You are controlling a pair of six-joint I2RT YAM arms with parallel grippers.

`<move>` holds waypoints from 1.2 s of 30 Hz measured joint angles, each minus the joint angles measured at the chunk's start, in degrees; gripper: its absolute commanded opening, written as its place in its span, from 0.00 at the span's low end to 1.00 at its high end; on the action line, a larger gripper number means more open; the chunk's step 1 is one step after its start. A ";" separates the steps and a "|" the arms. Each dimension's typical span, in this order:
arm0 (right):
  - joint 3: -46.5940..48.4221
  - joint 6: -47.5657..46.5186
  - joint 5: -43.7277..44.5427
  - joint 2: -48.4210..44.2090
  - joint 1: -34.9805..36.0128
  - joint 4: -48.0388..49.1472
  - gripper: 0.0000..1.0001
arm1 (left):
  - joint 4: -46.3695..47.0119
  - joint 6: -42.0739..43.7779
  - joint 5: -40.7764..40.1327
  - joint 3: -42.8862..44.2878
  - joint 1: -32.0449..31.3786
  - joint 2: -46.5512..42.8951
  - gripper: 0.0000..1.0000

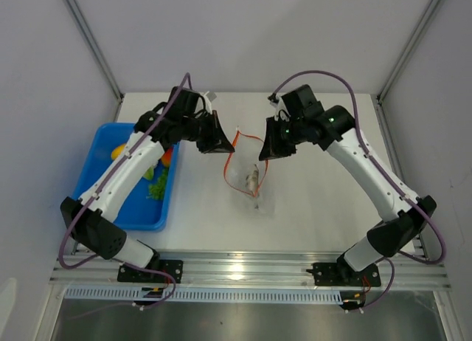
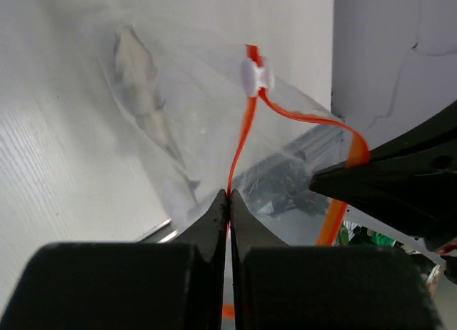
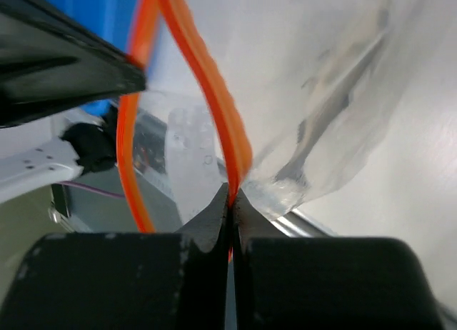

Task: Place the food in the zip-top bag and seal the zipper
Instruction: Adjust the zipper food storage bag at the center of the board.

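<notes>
The clear zip-top bag (image 1: 247, 167) hangs over the middle of the table, held up by its mouth between both grippers. Its orange-red zipper (image 1: 237, 143) bows open between them. My left gripper (image 1: 221, 145) is shut on one side of the zipper (image 2: 243, 141), just below the white slider (image 2: 255, 74). My right gripper (image 1: 269, 150) is shut on the other side of the zipper (image 3: 214, 94). One pale piece of food (image 1: 252, 180) lies inside the bag. The rest of the food, a yellow piece (image 1: 118, 150), a red-orange piece (image 1: 167, 158) and green bits (image 1: 156, 187), sits in the blue tray.
The blue tray (image 1: 136, 212) stands at the left of the table, partly under the left arm. White walls with metal posts close in the table at the back and both sides. An aluminium rail (image 1: 243, 267) runs along the near edge.
</notes>
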 measured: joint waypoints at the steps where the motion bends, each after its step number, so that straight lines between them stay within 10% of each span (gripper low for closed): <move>1: 2.43 -0.07 0.17 -0.35 0.09 0.28 0.00 | 0.46 0.46 -0.07 0.76 0.28 -0.74 0.01; 18: -8.87 3.26 -3.10 -5.49 -4.92 4.48 0.00 | -0.57 3.91 -3.17 0.28 0.31 0.37 0.02; 20: -10.10 3.34 -3.34 -6.64 -4.81 4.94 0.00 | -0.94 4.85 -3.30 1.33 -0.11 0.57 0.20; 21: -11.37 3.56 -3.41 -7.39 -4.81 5.60 0.00 | -1.07 5.42 -3.34 1.66 -0.20 0.63 0.49; 24: -13.97 4.66 -2.93 -8.61 -4.81 6.10 0.00 | -1.16 5.97 -3.96 1.60 -0.15 0.63 0.72; 36: -7.17 4.42 2.93 -2.99 -5.31 7.82 0.00 | -1.73 6.99 -17.09 1.42 7.65 -3.39 0.84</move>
